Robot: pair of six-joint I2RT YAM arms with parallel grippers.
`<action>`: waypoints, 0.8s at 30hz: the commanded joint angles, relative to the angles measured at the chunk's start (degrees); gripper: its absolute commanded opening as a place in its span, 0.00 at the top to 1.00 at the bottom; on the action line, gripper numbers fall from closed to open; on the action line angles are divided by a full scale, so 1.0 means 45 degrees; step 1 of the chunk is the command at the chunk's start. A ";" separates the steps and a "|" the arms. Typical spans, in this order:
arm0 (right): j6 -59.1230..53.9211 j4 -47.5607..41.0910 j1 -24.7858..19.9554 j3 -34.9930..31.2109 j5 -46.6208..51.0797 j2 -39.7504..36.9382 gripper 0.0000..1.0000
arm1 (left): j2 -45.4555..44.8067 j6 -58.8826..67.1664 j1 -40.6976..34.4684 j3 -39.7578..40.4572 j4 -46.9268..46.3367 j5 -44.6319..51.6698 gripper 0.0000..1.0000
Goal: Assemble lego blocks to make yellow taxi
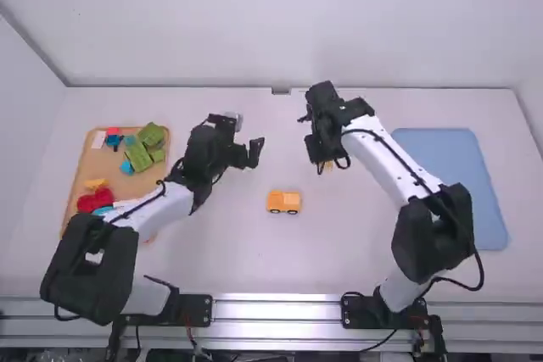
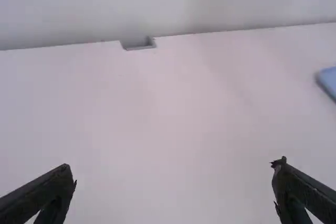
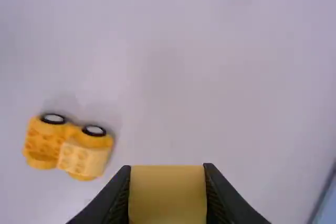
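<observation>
Blocks (image 1: 137, 155) on tray (image 1: 90, 164) left, car (image 1: 283, 202) between, mat (image 1: 445, 167) right

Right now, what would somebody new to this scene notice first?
Probably the yellow block clamped between the fingers of the right gripper, held above the table. Next, the small yellow car base with black-rimmed wheels, sitting on the bare white table between the two arms. Then the tan tray of colorful blocks at far left, opposite the blue mat at far right.
</observation>
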 commanded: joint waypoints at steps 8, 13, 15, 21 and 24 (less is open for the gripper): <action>-0.0641 0.1501 0.0039 -0.0578 -0.1875 0.0015 0.95 | -0.2837 -0.0461 -0.0146 0.0238 -0.2200 -0.4367 0.01; -0.1807 0.1651 0.0607 0.0214 -0.2424 0.0636 0.97 | -0.6178 0.0418 -0.0126 0.0053 -0.4648 -0.5527 0.01; -0.2618 0.1608 0.1020 0.0962 -0.2720 0.1200 0.97 | -0.7509 0.0690 0.0073 -0.0136 -0.5372 -0.5527 0.01; -0.5139 0.0199 0.2720 0.4512 -0.2977 0.3750 0.96 | -1.1356 0.1161 0.1253 -0.0617 -0.7859 -0.5561 0.01; -0.6465 -0.0831 0.3434 0.6237 -0.2968 0.5037 0.96 | -1.2682 0.1166 0.1909 -0.0622 -0.8748 -0.5464 0.01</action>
